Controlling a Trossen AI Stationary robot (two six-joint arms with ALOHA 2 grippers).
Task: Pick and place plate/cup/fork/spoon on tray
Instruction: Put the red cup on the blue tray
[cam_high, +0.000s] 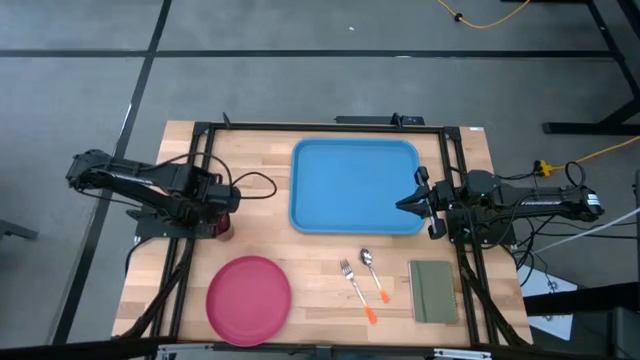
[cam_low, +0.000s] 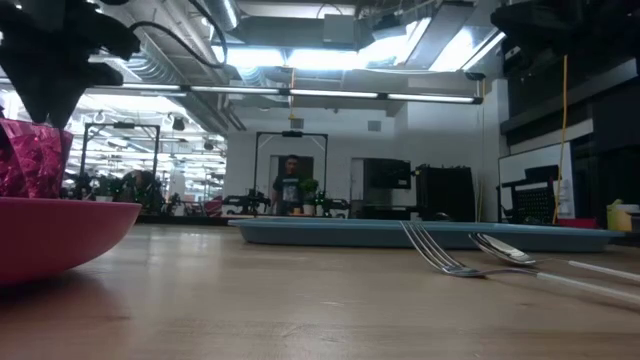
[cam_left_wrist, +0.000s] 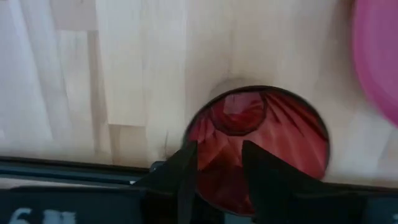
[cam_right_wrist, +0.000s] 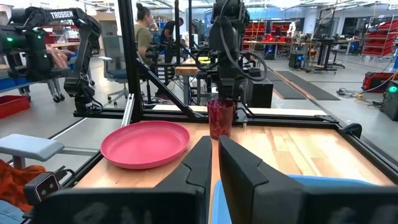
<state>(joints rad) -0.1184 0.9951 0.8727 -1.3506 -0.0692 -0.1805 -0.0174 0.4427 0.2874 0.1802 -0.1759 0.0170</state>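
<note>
Left gripper (cam_left_wrist: 214, 163) open over cup (cam_left_wrist: 258, 146)

Your blue tray (cam_high: 355, 186) lies flat at the table's far edge, middle. The pink-red plate (cam_high: 249, 299) sits near the front left corner. The magenta cup (cam_high: 222, 227) stands upright beyond it, by the left edge. Fork (cam_high: 356, 289) and spoon (cam_high: 374, 274) lie side by side in front of the tray, orange handles toward the front edge.

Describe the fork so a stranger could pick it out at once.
Start at the blue tray on the wooden table. Just in front of its right half lie two small orange-handled utensils between the pink plate and the green pad. The fork has tines; the spoon beside it has an oval bowl.
</note>
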